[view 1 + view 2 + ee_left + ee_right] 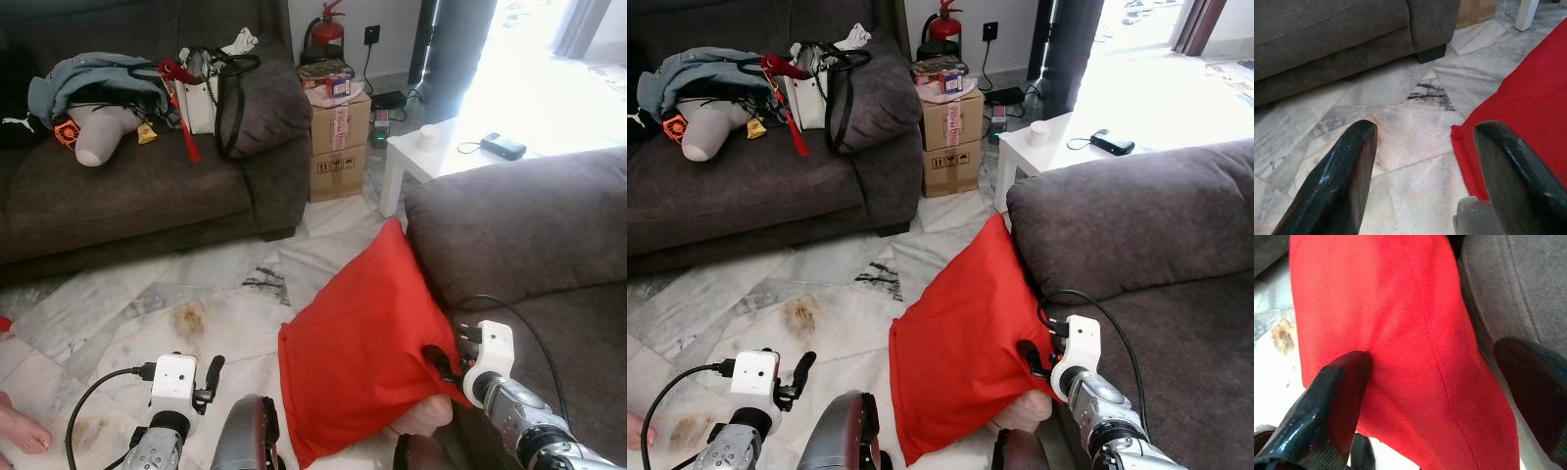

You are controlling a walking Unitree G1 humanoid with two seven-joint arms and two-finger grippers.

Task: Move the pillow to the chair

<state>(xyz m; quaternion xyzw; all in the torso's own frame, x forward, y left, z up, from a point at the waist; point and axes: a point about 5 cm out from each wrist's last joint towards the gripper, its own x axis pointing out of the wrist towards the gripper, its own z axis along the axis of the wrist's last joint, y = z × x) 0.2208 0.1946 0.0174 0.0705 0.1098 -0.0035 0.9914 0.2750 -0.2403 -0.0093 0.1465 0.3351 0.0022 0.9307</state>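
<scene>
Leaning against the front of the grey armchair (549, 245), the red pillow (358, 343) stands tilted on the marble floor (147, 313), its upper corner against the armrest and its lower edge on the tiles. The right gripper (1440, 396) is at the pillow's edge nearest the armchair; its fingers (1327, 401) are spread wide around the red fabric, one pressing on it, not closed. The left gripper (1425, 171) hovers over the floor on the pillow's side away from the armchair, fingers (1337, 181) open and holding nothing. A dark sofa (147, 186) stands beyond the pillow, piled with bags and clothes.
</scene>
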